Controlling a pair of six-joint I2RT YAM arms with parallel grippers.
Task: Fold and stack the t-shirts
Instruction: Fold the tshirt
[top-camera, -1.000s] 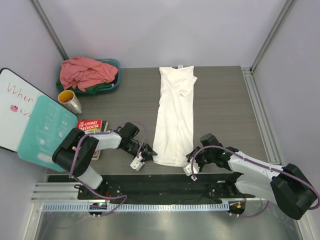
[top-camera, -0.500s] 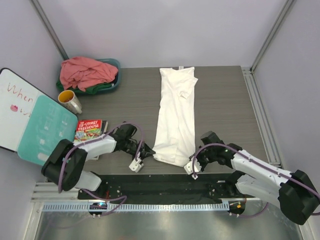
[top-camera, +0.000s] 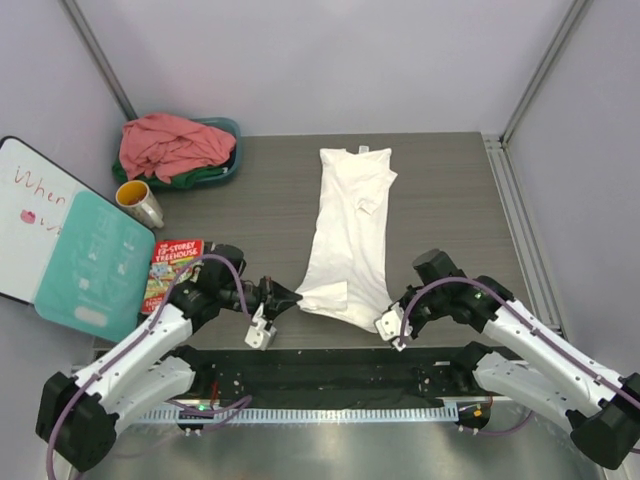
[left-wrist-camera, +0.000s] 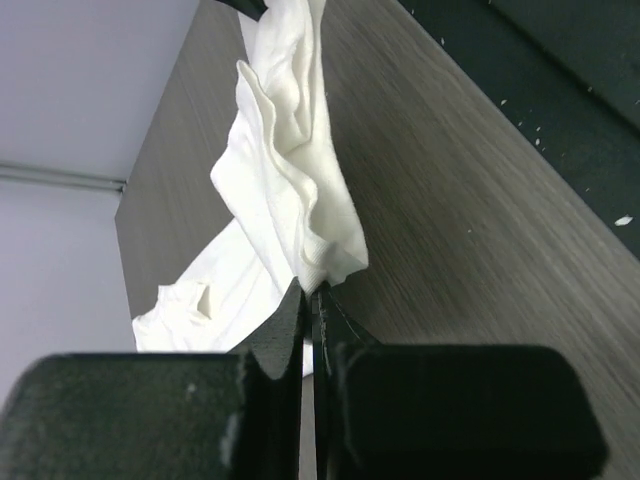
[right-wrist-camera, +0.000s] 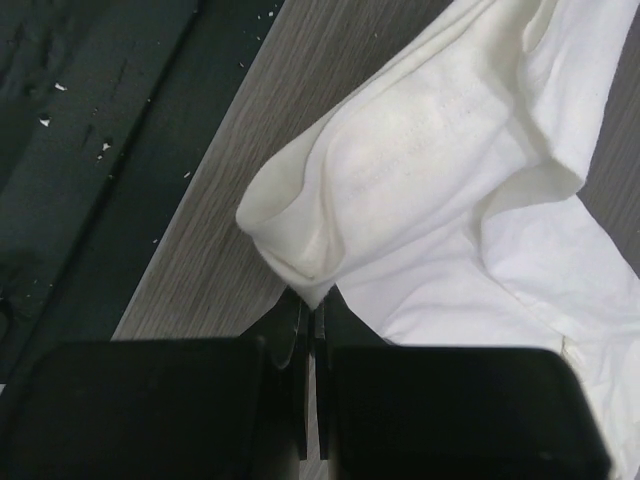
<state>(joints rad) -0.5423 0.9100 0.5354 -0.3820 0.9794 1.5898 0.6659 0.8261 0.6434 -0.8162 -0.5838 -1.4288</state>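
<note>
I see left gripper (top-camera: 289, 297) and right gripper (top-camera: 391, 319) each clenching a hem corner of the white t-shirt (top-camera: 350, 215), near edge of the tabletop (top-camera: 450, 200).

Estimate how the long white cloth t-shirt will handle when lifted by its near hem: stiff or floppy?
Likely floppy: the long white cloth t-shirt bunches into soft folds where the left gripper and right gripper pinch its hem corners. Probably light: the fabric looks thin. The middle may sag between the two grips.
</note>
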